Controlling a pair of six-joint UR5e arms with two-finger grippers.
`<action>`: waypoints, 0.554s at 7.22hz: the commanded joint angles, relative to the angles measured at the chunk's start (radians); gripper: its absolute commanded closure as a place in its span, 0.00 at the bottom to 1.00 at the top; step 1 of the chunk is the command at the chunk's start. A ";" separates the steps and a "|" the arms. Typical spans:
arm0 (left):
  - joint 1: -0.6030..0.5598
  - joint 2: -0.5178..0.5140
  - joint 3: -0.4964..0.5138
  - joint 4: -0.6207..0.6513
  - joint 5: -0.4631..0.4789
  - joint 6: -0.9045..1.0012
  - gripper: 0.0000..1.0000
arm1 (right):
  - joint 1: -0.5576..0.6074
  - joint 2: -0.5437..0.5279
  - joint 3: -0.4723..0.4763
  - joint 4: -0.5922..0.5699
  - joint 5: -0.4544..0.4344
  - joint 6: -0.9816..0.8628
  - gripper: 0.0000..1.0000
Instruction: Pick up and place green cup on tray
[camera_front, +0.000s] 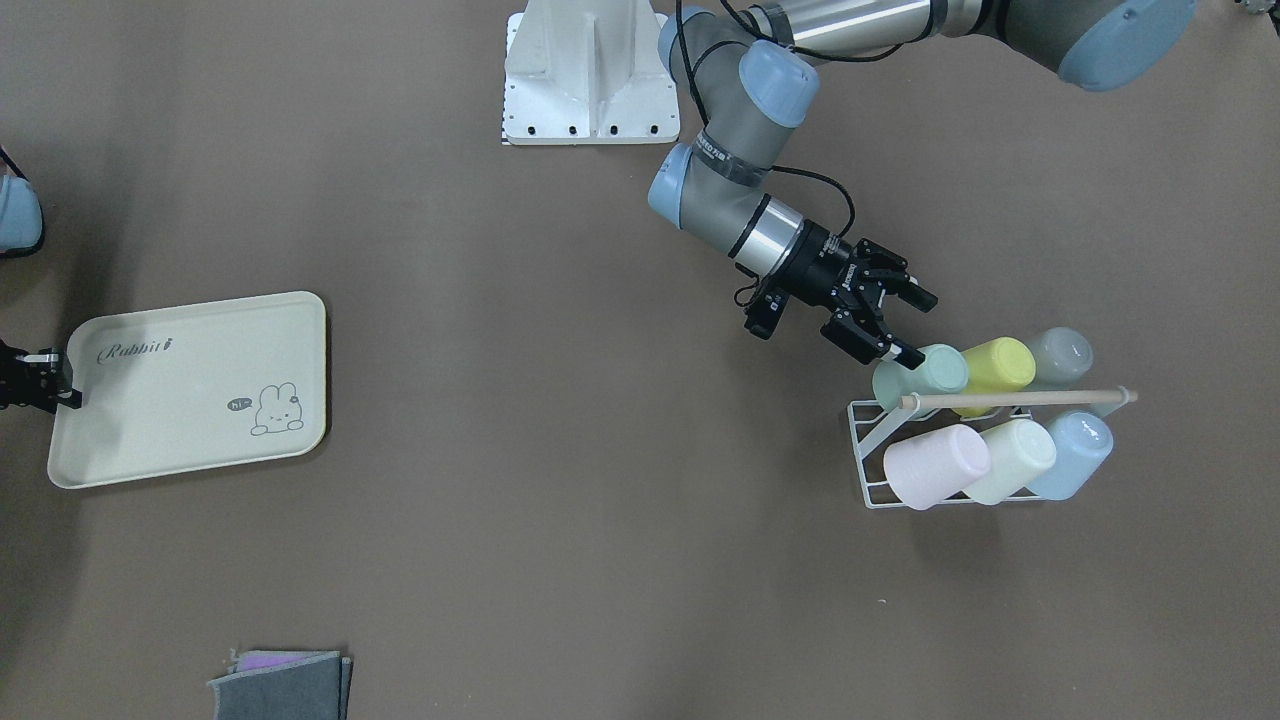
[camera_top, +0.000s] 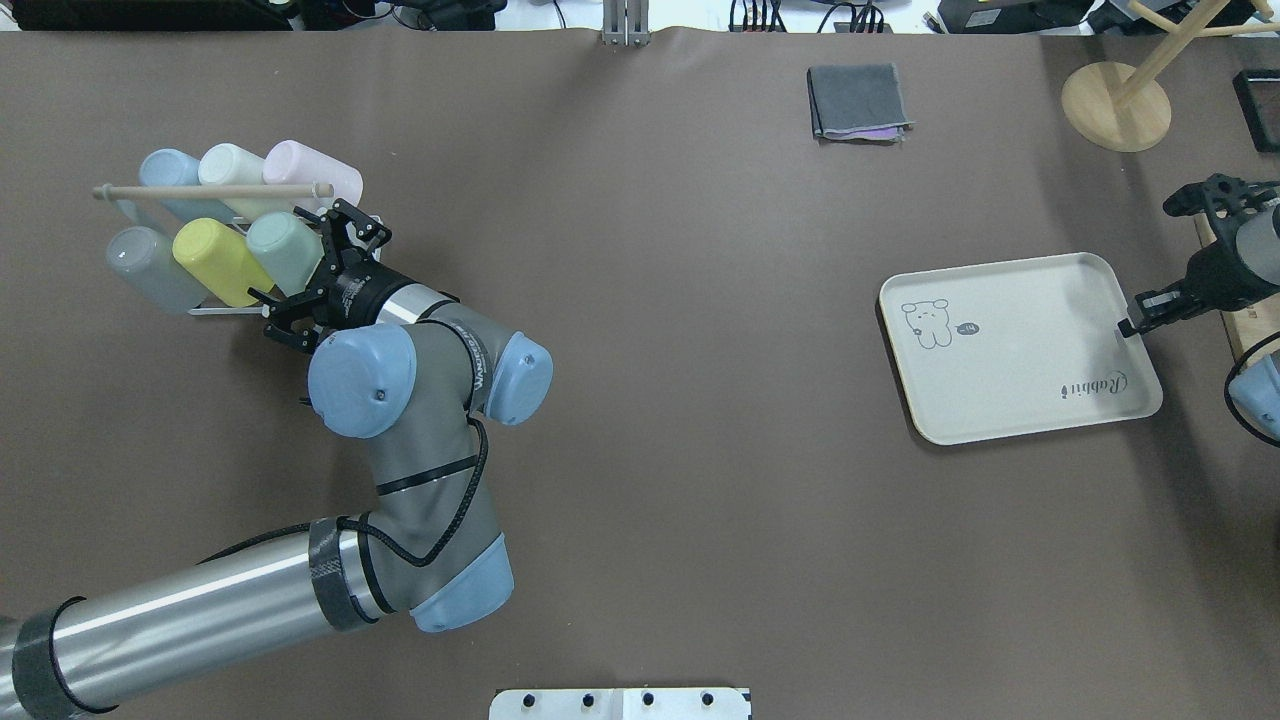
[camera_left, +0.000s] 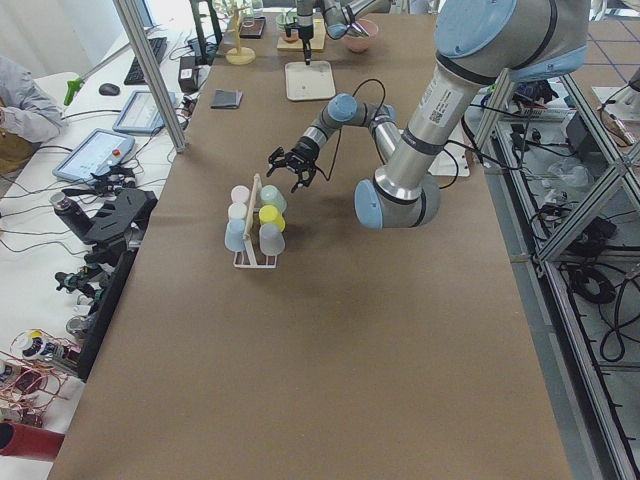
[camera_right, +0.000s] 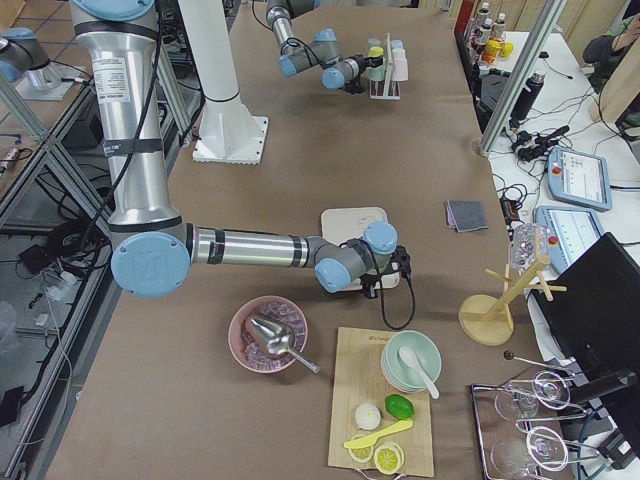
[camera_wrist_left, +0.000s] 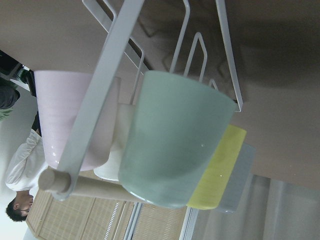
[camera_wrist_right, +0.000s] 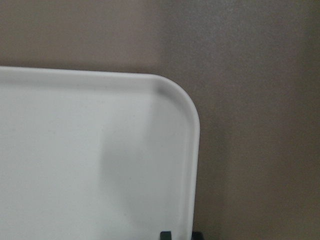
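**As the green cup (camera_front: 920, 375) waits racked, the left end effector (camera_front: 917, 328) lines up**

Jaws spread wide, it hovers just beside the cup, which lies tilted in a white wire rack (camera_front: 862, 440) beside a yellow cup (camera_front: 995, 365). Approach is the step in hand. Next, by my judgement, the jaws must straddle the green cup, pinch it and lift it clear. The tray (camera_front: 170, 420) lies well apart across the table.

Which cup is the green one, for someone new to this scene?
Find the white wire rack with the wooden rod. In its row nearer the robot, the green cup is the end one beside the yellow cup, the only sage one, with the open left tool at it.
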 joint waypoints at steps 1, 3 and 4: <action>0.038 0.000 0.045 -0.010 0.063 0.094 0.02 | 0.000 0.004 0.003 -0.001 0.004 0.002 1.00; 0.050 0.001 0.075 -0.009 0.077 0.110 0.04 | 0.034 0.006 0.010 -0.004 0.068 0.002 1.00; 0.050 0.004 0.082 -0.009 0.078 0.118 0.05 | 0.075 0.006 0.010 -0.002 0.109 0.004 1.00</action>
